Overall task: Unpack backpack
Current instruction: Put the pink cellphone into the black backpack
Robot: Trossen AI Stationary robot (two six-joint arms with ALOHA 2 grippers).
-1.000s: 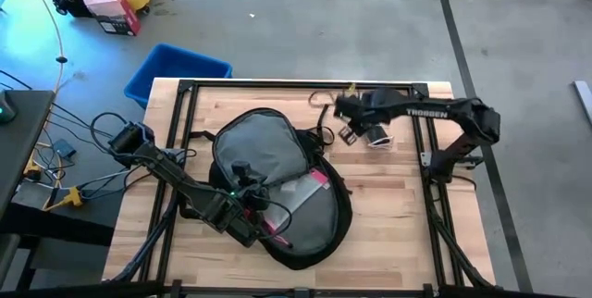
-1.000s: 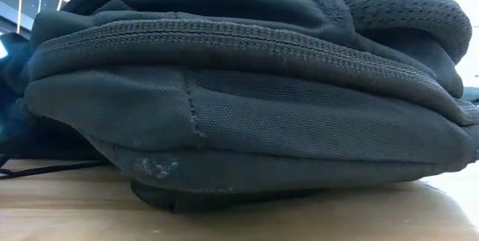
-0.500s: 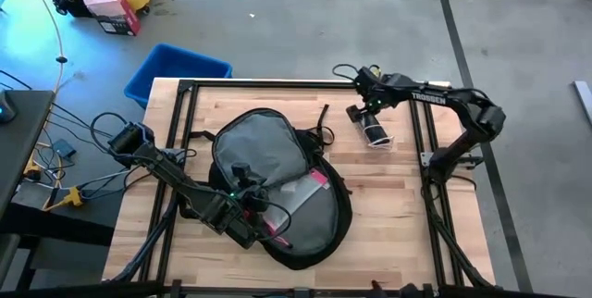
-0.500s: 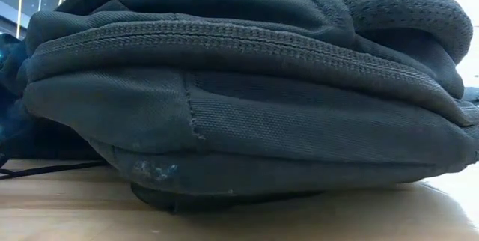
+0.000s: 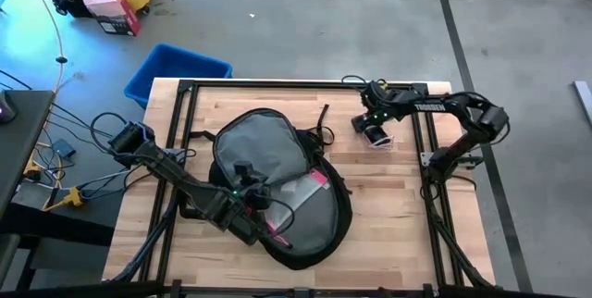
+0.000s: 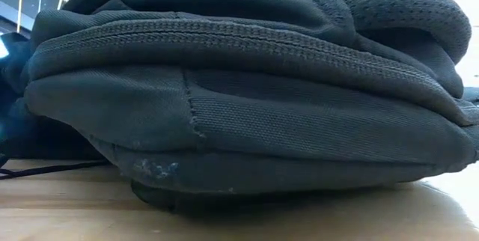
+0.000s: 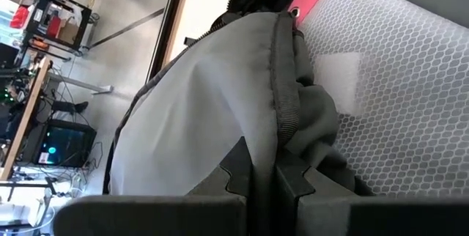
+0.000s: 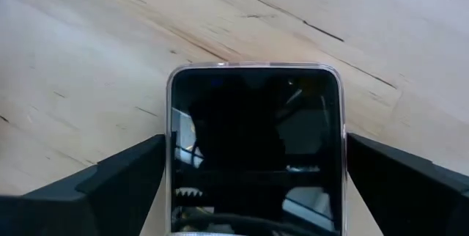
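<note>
Tabletop (image 5: 277, 94), backpack (image 5: 268, 150) (left gripper (image 7: 264, 181) pinching)

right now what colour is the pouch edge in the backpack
Pink pouch edge, clearest in the high view.

Grey concrete floor (image 5: 305, 30) surrounds the wooden table (image 5: 398, 205); blue bin (image 5: 176, 68) beside it.
</note>
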